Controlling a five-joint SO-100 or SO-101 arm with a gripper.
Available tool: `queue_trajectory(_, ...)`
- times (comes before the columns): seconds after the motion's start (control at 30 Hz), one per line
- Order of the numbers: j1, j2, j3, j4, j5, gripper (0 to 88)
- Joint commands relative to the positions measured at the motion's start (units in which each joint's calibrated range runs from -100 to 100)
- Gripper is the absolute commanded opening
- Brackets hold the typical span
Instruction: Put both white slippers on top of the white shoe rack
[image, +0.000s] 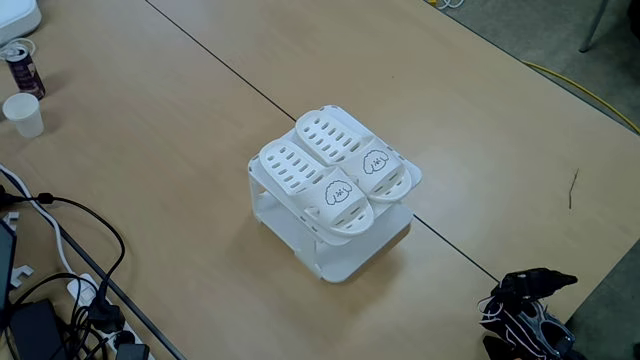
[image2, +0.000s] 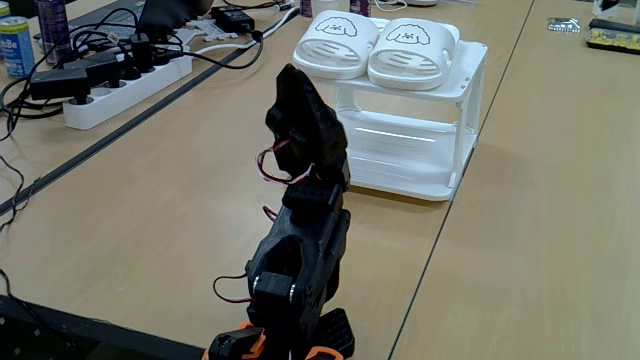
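Both white slippers (image: 335, 170) lie side by side, touching, on the flat top of the white shoe rack (image: 340, 255), with the little drawn faces pointing to the rack's front edge. One fixed view shows them from the toe end (image2: 375, 45), and each toe pokes a bit past the rack's top (image2: 470, 70). The rack stands near the middle of the surface (image: 180, 140), right beside a dark seam line that runs across it. So the job looks done. The arm (image2: 300, 200) is folded up near one corner of the surface, well apart from the rack. Its jaws look pressed together and hold nothing, but they are dark and hard to see. The slippers look light and a bit bendy, like rubber, so they should squash a little when pinched. The side wall or the strap with the face seems a good place to take hold. The rack looks light too, and a bump could slide it. There is lots of open room around the rack on every side. A white paper cup (image: 23, 113) and a can (image: 22, 66) stand near one far corner. A power strip (image2: 125, 85) with black cables (image: 70, 240) lies along one edge.
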Motion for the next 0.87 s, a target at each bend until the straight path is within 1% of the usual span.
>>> queue_trajectory(0.0, 0.1, 0.3, 0.5, 0.3, -10.6, 0.8)
queue_trajectory(0.53, -0.5, 0.3, 0.5, -0.1, -10.6, 0.8)
queue_trajectory(0.6, -0.5, 0.1, 0.5, -0.7, -9.4, 0.8)
queue_trajectory(0.67, -0.5, 0.1, 0.5, -1.5, -5.6, 0.8)
queue_trajectory(0.73, -0.5, 0.1, 0.5, -1.5, 1.9, 0.8)
queue_trajectory(0.83, -0.5, 0.1, 0.5, -1.5, 14.8, 0.8)
